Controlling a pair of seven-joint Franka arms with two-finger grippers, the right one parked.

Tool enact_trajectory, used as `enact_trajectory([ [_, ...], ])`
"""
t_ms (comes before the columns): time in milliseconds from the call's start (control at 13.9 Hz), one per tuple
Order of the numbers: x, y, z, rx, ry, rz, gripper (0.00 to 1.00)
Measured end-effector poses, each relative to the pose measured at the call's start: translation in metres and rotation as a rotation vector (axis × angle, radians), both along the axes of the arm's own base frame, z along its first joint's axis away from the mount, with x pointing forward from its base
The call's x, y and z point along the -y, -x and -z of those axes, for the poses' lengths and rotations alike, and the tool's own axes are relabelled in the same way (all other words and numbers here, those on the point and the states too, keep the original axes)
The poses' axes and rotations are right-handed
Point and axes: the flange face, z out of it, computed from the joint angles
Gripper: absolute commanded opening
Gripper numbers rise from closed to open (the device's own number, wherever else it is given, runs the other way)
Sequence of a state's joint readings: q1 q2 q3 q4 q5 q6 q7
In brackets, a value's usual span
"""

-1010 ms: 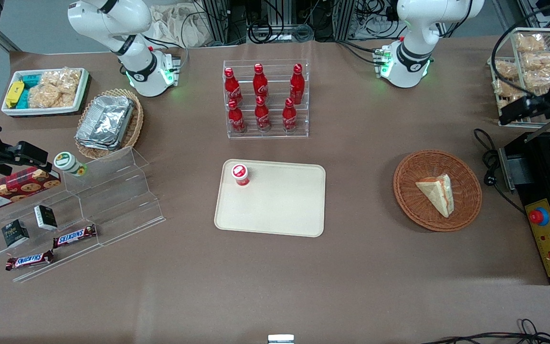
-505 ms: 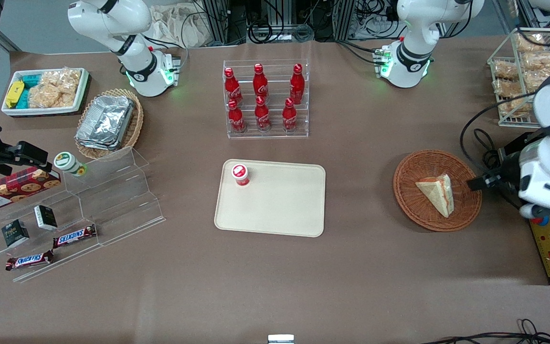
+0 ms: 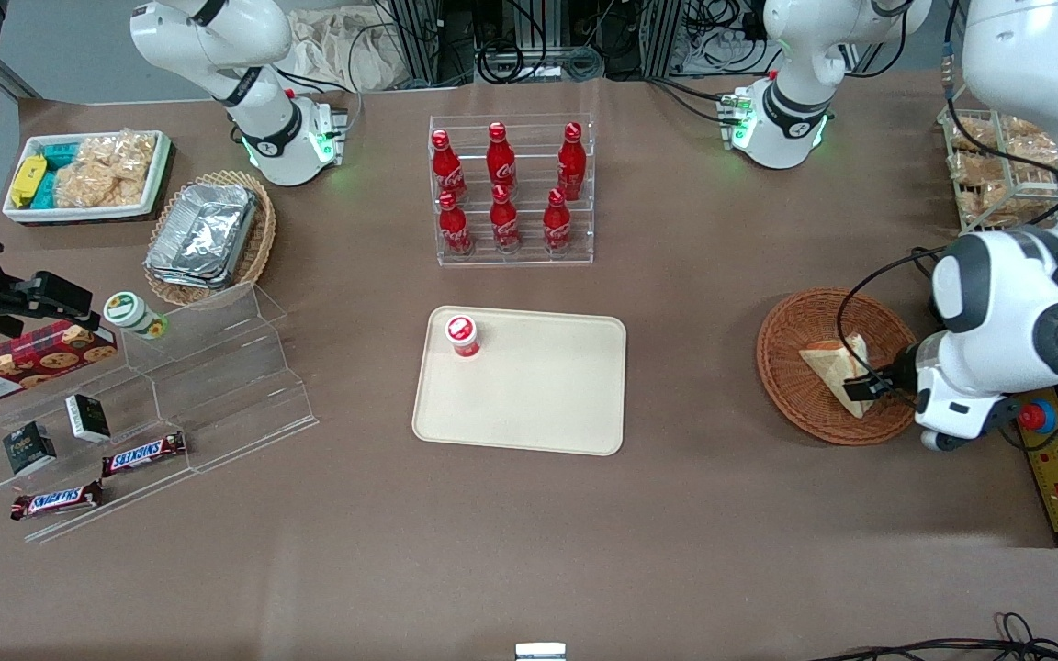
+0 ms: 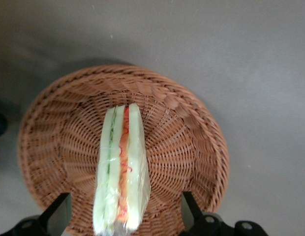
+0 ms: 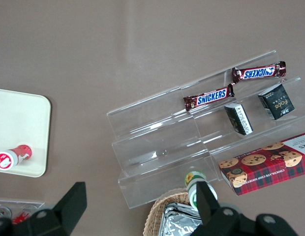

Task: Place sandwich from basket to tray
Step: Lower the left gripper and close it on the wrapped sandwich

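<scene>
At the working arm's end of the table, the gripper hangs over the basket, above the sandwich. In the left wrist view the fingers stand wide apart, one on each side of the sandwich, and they do not touch the bread. So the jaws are wide and hold nothing.

The sandwich lies in the basket with its cut edge up, so that the orange-red and green filling shows between the pale slices. In the front view the gripper hides the sandwich's point nearest the camera; the rest rests on the wicker, near the middle of the basket.

Near the middle of the table lies the tray. It is well apart from the basket, toward the parked arm's end. A small red-capped bottle stands in the tray's corner farthest from the camera, on the parked arm's side; the rest of the tray is bare, with room enough for the sandwich.

Farther from the camera than the tray stands a clear rack of red bottles.

As I judge it, the task is only at its start: the approach looks nearly finished, but grasping, lifting, carrying over the table to the tray and releasing are all left to do.
</scene>
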State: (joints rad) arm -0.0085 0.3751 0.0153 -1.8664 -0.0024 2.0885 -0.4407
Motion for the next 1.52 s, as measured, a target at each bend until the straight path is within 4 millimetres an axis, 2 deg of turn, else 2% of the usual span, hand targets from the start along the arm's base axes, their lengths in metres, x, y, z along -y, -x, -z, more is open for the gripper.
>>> enact_trajectory([
  [216, -0.001, 0.016, 0.045, -0.029, -0.004, -0.026, 1.00],
  [361, -0.001, 0.025, 0.060, -0.054, -0.006, -0.030, 1.00],
  [505, -0.001, 0.031, 0.066, -0.064, -0.006, -0.031, 1.00],
  [577, -0.001, 0.032, 0.068, -0.062, -0.006, -0.031, 0.91],
  [722, -0.002, 0.034, 0.071, -0.058, -0.007, -0.034, 0.54],
  [794, -0.002, 0.034, 0.071, -0.057, -0.008, -0.039, 0.39],
  [866, -0.002, 0.033, 0.070, -0.055, -0.009, -0.045, 0.29],
  [938, -0.002, 0.033, 0.069, -0.052, -0.009, -0.048, 0.25],
  [1010, -0.002, 0.032, 0.066, -0.046, -0.010, -0.054, 0.21],
  [1155, -0.002, 0.029, 0.052, -0.020, -0.012, -0.072, 0.21],
  [1299, -0.001, 0.024, 0.025, 0.004, -0.011, -0.077, 0.19],
  [1371, -0.001, 0.021, 0.003, 0.008, -0.011, -0.076, 0.19],
  [1515, 0.006, 0.015, -0.060, 0.030, -0.007, -0.062, 0.19],
])
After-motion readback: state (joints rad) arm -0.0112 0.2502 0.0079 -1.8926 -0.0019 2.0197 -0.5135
